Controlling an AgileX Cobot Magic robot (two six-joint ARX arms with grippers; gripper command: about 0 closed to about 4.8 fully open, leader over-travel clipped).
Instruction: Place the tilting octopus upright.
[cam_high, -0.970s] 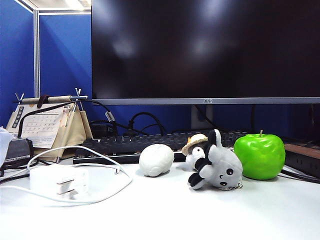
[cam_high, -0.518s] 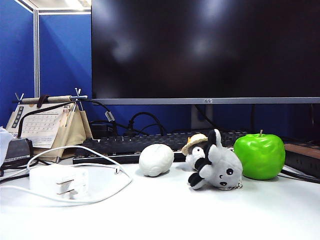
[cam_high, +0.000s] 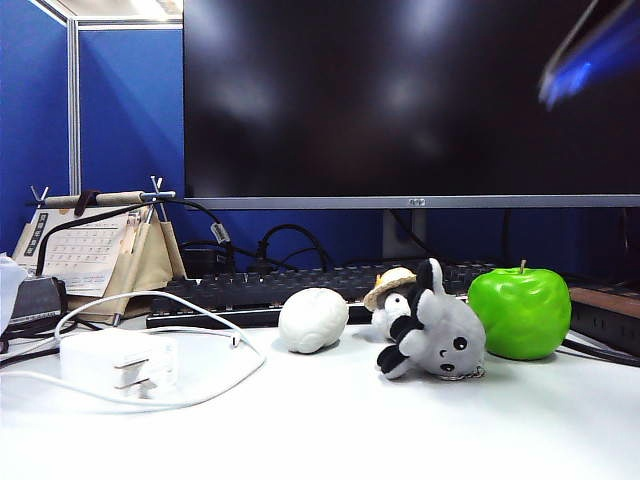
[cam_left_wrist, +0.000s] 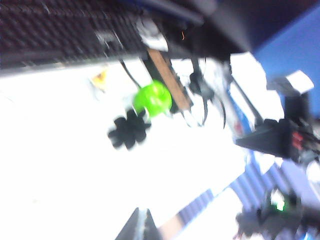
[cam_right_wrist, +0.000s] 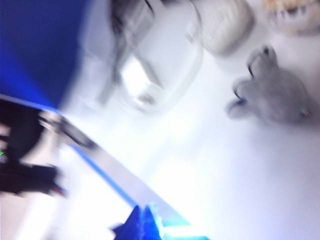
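On the left of the white table (cam_high: 320, 430) lies a white charger (cam_high: 118, 363) with its looped cable, behind it a desk calendar (cam_high: 95, 250) and a black keyboard (cam_high: 260, 292). Toward the middle sits a white egg-shaped lump (cam_high: 313, 319). Just right of it stands a small penguin toy (cam_high: 392, 296) in a straw hat, and touching the penguin's front is the octopus (cam_high: 437, 335): it lies tipped on its side, head to the right, black-soled tentacles pointing left and up. A green apple (cam_high: 519, 312) stands just beside its head.

The left gripper (cam_left_wrist: 140, 226) hangs above the table, well apart from the octopus (cam_left_wrist: 129, 132); its fingertips appear pressed together, though the picture is badly blurred. The right gripper (cam_right_wrist: 144, 220) is also up in the air away from the octopus (cam_right_wrist: 274, 94), shut and holding nothing; a blurred blue streak at the exterior view's upper right is probably that arm.
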